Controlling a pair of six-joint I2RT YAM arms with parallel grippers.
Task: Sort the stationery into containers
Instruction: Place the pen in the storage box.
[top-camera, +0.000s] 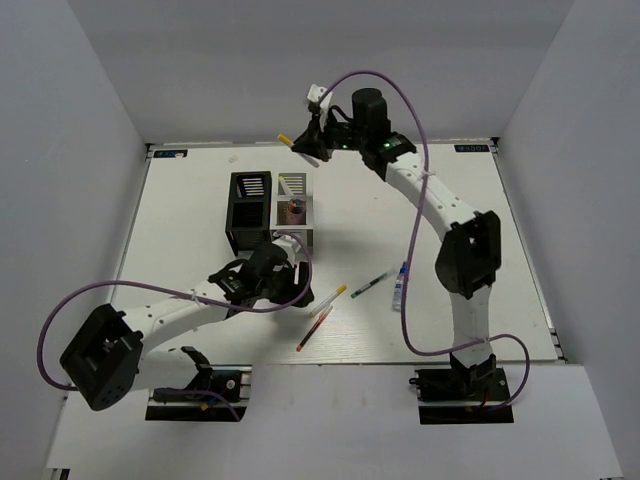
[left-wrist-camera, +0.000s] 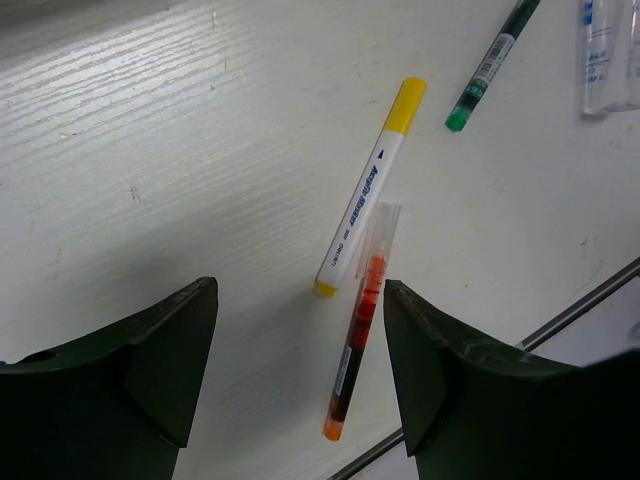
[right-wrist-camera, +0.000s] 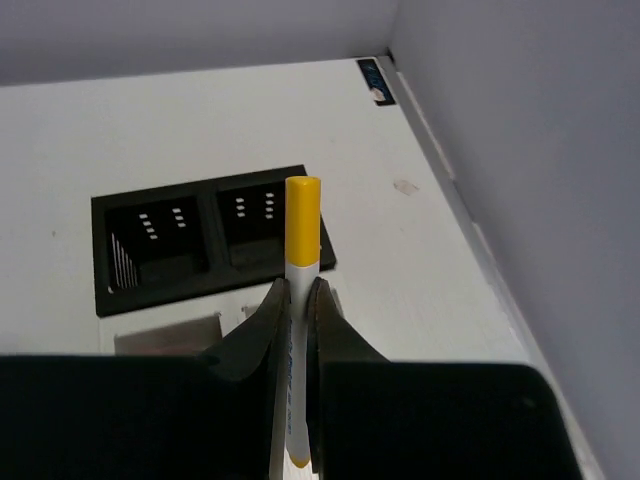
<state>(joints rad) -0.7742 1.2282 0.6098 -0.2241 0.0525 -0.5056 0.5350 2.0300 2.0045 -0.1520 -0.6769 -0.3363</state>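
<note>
Yellow-capped marker (right-wrist-camera: 302, 215) sits clamped in my right gripper (right-wrist-camera: 297, 300), black organiser (right-wrist-camera: 200, 245) below and beyond it, grey wall (right-wrist-camera: 520, 150) rightward. My left gripper (left-wrist-camera: 300, 300) gapes over white-painted table (left-wrist-camera: 150, 130), orange pen (left-wrist-camera: 355, 340) between its fingers.

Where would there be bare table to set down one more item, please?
Bare table lies left of the black organiser, out to the wall, and right of the right arm. The near middle is crowded: yellow marker, orange pen, green pen and bottle lie by the left fingers.
</note>
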